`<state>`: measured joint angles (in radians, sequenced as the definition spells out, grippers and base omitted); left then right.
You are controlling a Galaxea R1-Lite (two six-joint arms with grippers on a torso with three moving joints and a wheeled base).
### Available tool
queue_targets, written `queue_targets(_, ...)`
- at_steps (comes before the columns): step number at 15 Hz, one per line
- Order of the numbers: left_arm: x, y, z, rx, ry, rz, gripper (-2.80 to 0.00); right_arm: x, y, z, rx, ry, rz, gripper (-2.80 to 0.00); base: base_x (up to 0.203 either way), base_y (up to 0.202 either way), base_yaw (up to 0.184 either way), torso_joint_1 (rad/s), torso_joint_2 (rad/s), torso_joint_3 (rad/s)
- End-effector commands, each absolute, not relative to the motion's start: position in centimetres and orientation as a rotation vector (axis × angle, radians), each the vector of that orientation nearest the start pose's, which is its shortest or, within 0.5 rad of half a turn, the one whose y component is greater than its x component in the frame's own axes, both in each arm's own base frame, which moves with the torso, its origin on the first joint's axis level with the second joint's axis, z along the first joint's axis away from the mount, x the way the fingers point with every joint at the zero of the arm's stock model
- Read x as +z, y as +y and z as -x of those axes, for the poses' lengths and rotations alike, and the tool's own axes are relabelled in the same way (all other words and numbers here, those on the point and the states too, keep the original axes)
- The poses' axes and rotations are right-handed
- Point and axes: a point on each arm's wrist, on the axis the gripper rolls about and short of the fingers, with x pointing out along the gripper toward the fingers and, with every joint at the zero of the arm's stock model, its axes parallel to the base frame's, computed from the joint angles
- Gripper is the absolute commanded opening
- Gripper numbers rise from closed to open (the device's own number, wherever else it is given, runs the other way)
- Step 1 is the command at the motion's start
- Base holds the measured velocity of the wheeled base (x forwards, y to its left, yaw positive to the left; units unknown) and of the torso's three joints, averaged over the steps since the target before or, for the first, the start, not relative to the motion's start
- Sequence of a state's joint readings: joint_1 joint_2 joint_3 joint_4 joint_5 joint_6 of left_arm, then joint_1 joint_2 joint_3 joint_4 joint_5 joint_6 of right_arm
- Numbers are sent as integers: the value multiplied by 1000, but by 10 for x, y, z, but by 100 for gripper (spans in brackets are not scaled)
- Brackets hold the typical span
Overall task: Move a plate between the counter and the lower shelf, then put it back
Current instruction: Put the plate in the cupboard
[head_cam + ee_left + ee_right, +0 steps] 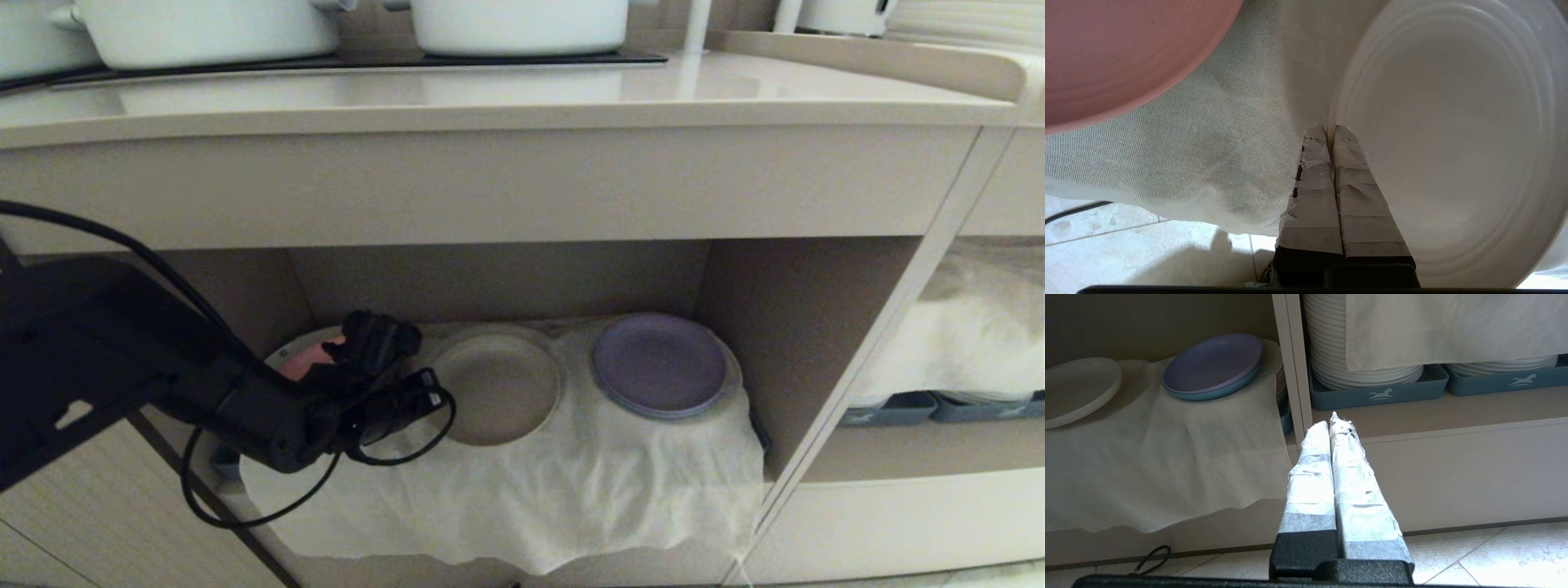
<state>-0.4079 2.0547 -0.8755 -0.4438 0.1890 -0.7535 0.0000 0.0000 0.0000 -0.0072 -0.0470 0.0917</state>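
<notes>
the left gripper [1332, 132] reaches into the lower shelf [784, 327], jaws pressed together on the near rim of the cream plate [498, 390], pinching it at the plate's 9 o'clock side. the plate lies on the wrinkled off-white cloth [588, 490], with a pink plate [1122, 53] near at its 9 o'clock and purple plates [660, 365] at 3 o'clock. the right gripper [1334, 420] hangs outside the cabinet, jaws pressed together, empty. above, the counter [490, 102] carries white pots [522, 23].

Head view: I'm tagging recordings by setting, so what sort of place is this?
Most likely a kitchen: white pots on the counter's black cooking panel, and plates like the purple plate in the lower shelf.
</notes>
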Motion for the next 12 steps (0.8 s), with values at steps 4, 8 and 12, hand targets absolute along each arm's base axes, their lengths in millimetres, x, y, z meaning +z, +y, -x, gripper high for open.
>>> queue_targets(4, 64, -136, -325, 66, 738, 507, -280, 76, -1, 23, -47, -10, -92, -280, 0, 0, 0, 0, 0, 0)
queue_targets(8, 64, -136, -325, 66, 738, 507, -280, 76, -1, 23, -47, -10, -92, -280, 0, 0, 0, 0, 0, 0)
queue_targets(12, 62, -136, -325, 69, 743, 503, -280, 76, -1, 23, -47, -10, -92, -280, 0, 0, 0, 0, 0, 0)
